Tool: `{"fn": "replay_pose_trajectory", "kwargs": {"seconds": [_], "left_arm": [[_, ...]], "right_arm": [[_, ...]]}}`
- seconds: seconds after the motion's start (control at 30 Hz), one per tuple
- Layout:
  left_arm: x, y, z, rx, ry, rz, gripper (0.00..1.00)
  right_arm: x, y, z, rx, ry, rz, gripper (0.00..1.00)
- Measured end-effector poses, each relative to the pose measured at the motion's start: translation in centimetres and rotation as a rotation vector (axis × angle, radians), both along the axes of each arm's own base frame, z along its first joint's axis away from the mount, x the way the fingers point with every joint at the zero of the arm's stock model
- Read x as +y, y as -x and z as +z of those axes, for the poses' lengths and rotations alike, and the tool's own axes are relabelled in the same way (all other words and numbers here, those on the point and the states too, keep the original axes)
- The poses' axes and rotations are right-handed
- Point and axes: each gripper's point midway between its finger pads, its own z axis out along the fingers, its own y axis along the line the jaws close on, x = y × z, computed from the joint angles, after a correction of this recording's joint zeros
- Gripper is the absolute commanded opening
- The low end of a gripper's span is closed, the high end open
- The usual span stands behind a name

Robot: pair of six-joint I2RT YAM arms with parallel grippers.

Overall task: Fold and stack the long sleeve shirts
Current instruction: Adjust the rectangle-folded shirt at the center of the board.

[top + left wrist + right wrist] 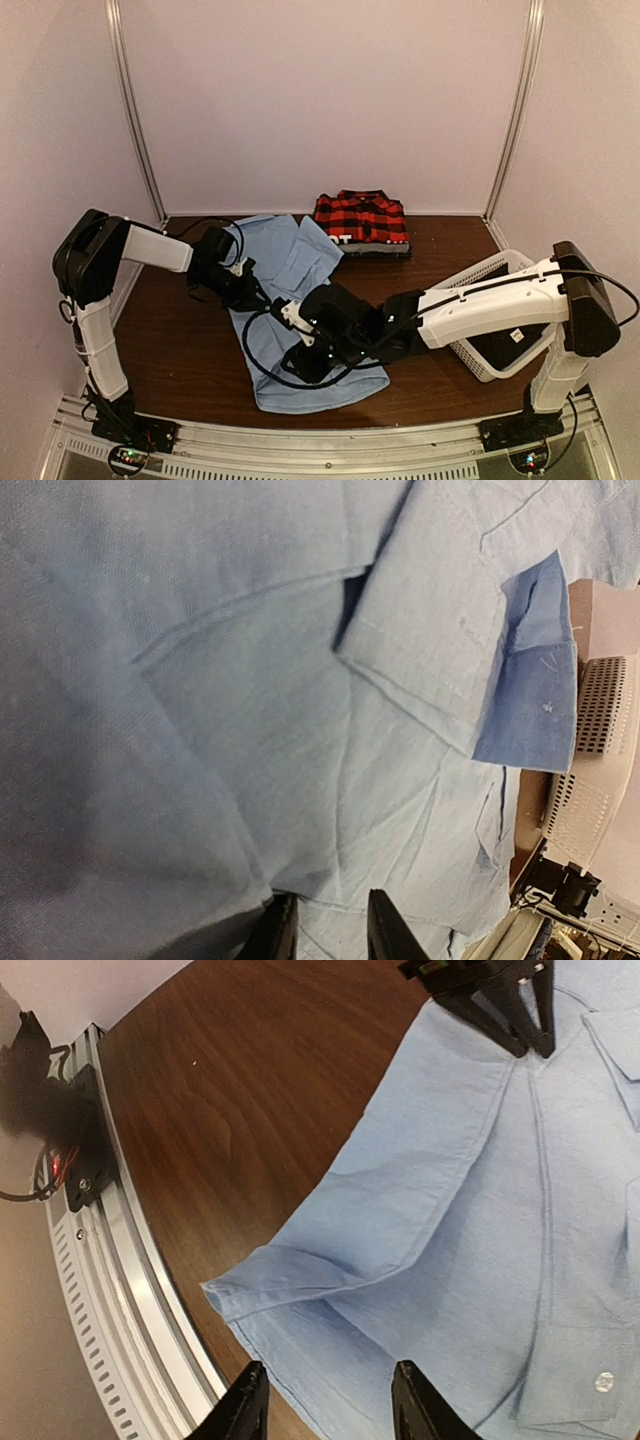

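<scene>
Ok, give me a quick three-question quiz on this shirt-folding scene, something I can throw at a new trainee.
1. True or false: the red-and-black plaid shirt lies folded at the back of the table.
2. Where does the white basket stand? A) on the robot's left B) on the robot's right C) on top of the plaid shirt
3. Which garment lies under both the left gripper and the right gripper?
Key: 1 true; 2 B; 3 the light blue shirt.
</scene>
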Motion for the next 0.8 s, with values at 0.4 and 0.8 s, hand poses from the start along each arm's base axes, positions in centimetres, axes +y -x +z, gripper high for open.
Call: {"fn": "replay_pose_trajectory", "kwargs": {"seconds": [0.4, 0.8], "left_arm": [[-0.5, -0.4, -0.1, 0.003, 0.014, -0.014, 0.26], [-0.5, -0.5, -0.1, -0.002, 0.015, -0.022, 0.26]], "right_arm": [[5.2, 6.1, -3.9, 0.015, 0.052, 0.048, 0.46], [7.4, 6.8, -7.3, 0.025, 0.106, 0.053, 0.38]]}}
